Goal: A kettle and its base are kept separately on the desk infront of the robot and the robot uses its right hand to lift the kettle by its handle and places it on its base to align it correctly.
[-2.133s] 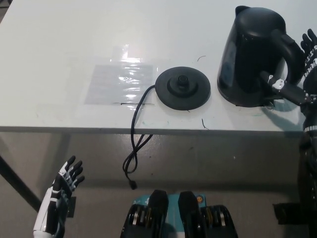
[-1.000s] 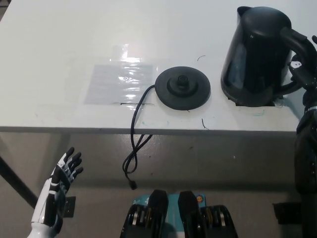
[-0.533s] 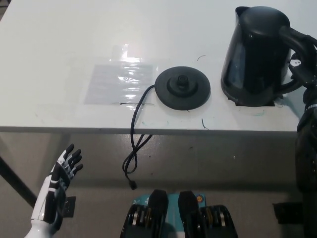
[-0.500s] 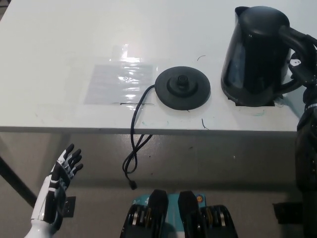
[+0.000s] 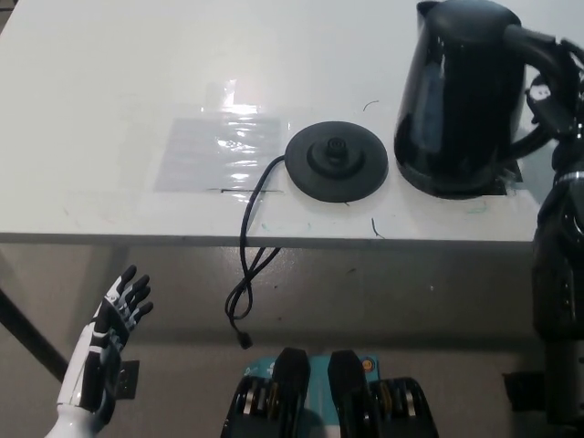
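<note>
kettles: 1 (image 5: 456, 100)
bases: 1 (image 5: 337, 162)
pwr cords: 1 (image 5: 246, 265)
plastic sheets: 1 (image 5: 219, 151)
desks: 1 (image 5: 109, 82)

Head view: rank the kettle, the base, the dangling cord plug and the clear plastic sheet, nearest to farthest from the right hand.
1. kettle, in the right hand
2. base, middle of desk
3. clear plastic sheet, left of the base
4. cord plug, hanging below the desk edge

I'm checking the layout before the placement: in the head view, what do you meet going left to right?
White left robot hand → taped plastic sheet → power cord → kettle base → kettle → black right robot hand on the kettle's handle.
</note>
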`<state>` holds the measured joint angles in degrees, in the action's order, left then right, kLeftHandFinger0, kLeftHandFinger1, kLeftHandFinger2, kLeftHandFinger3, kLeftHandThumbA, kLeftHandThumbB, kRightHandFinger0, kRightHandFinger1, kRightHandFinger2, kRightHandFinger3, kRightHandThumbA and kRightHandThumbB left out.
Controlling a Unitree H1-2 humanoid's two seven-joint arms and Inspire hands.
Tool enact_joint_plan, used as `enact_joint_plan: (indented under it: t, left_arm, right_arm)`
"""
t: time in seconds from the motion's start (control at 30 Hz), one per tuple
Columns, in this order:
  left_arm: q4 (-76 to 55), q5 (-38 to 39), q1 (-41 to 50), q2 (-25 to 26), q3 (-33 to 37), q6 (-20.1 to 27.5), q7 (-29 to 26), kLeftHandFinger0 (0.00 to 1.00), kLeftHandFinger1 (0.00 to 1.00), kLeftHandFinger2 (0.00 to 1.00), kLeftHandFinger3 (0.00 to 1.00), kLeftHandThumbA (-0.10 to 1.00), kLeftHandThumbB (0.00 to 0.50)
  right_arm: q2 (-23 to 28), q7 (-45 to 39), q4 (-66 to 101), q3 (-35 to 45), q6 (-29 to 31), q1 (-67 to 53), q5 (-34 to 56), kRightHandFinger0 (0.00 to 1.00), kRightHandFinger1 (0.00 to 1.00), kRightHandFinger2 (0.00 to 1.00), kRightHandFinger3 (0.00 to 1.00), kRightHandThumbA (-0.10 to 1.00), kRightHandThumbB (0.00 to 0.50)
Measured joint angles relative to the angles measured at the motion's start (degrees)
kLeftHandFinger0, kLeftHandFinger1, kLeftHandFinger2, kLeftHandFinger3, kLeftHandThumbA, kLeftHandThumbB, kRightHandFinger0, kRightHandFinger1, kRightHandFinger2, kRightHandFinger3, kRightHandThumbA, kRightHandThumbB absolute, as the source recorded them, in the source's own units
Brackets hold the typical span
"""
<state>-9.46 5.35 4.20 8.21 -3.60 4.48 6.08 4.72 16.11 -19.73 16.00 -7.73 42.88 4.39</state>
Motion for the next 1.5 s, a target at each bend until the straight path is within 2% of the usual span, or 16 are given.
enact_joint_plan:
  t: [0.13, 0.27, 0.53, 0.57, 0.6, 0.63, 0.7, 0.77, 0.93, 1.03, 1.17, 1.5]
  left_arm:
    - [0.00, 0.00, 0.02, 0.01, 0.01, 0.01, 0.00, 1.00, 1.00, 1.00, 1.00, 1.00, 0.211]
    - [0.07, -0.01, 0.02, 0.01, 0.01, 0.04, 0.00, 1.00, 1.00, 1.00, 1.00, 1.00, 0.218]
    - [0.11, 0.01, 0.01, 0.01, 0.01, 0.03, 0.00, 1.00, 1.00, 1.00, 1.00, 1.00, 0.223]
    - [0.11, 0.01, 0.02, 0.01, 0.01, 0.04, 0.00, 1.00, 1.00, 1.00, 1.00, 1.00, 0.221]
    - [0.11, 0.01, 0.02, 0.03, 0.01, 0.03, 0.00, 1.00, 1.00, 1.00, 1.00, 1.00, 0.220]
    - [0.11, 0.01, 0.02, 0.04, 0.00, 0.01, 0.00, 1.00, 1.00, 1.00, 1.00, 1.00, 0.214]
    - [0.11, 0.01, 0.04, 0.05, 0.01, 0.01, 0.00, 1.00, 1.00, 1.00, 1.00, 1.00, 0.218]
    - [0.11, 0.01, 0.04, 0.05, 0.02, 0.02, 0.00, 1.00, 1.00, 1.00, 1.00, 1.00, 0.220]
    - [0.12, 0.01, 0.04, 0.05, 0.05, 0.02, 0.01, 1.00, 1.00, 1.00, 1.00, 1.00, 0.229]
    - [0.16, 0.00, 0.04, 0.05, 0.06, 0.03, 0.01, 1.00, 1.00, 1.00, 1.00, 1.00, 0.228]
    - [0.18, 0.00, 0.26, 0.07, 0.04, 0.02, 0.01, 1.00, 1.00, 1.00, 1.00, 1.00, 0.206]
    - [0.18, 0.00, 0.29, 0.08, 0.05, -0.03, 0.01, 1.00, 1.00, 1.00, 1.00, 1.00, 0.213]
  right_arm:
    - [-0.35, 0.29, 1.05, -0.47, 0.04, 1.69, -0.48, 0.00, 0.38, 0.76, 0.82, -0.10, 0.098]
    - [-0.87, 0.34, 1.59, -0.82, 0.46, 2.71, -0.57, 0.00, 0.42, 0.80, 0.85, -0.10, 0.095]
    - [-2.38, 0.38, 0.30, -1.94, 2.75, 3.28, -0.81, 0.00, 0.45, 0.81, 0.90, -0.10, 0.099]
    - [-2.74, 0.38, -0.22, -2.09, 3.19, 3.35, -0.82, 0.00, 0.43, 0.79, 0.86, -0.10, 0.121]
    - [-3.10, 0.40, -0.75, -2.17, 3.52, 3.47, -0.82, 0.00, 0.43, 0.79, 0.85, -0.10, 0.123]
    - [-3.55, 0.48, -1.39, -2.28, 3.78, 3.71, -0.87, 0.00, 0.42, 0.78, 0.84, -0.10, 0.103]
    - [-4.44, 0.80, -2.91, -2.83, 4.45, 4.28, -1.28, 0.00, 0.42, 0.77, 0.83, -0.10, 0.115]
    - [-5.51, 1.27, -4.42, -3.68, 4.76, 5.01, -1.74, 0.00, 0.36, 0.76, 0.81, -0.10, 0.114]
    - [-8.14, 2.48, -7.69, -5.94, 5.66, 6.44, -3.45, 0.00, 0.35, 0.77, 0.84, -0.10, 0.106]
    - [-9.22, 3.00, -9.00, -6.90, 6.06, 6.97, -4.22, 0.00, 0.32, 0.75, 0.81, -0.10, 0.103]
    - [-10.27, 3.98, -9.92, -7.85, 6.31, 7.25, -5.39, 0.00, 0.31, 0.75, 0.81, -0.10, 0.094]
    - [-9.96, 5.57, -10.76, -8.13, 7.01, 7.30, -6.74, 0.00, 0.29, 0.73, 0.79, -0.10, 0.100]
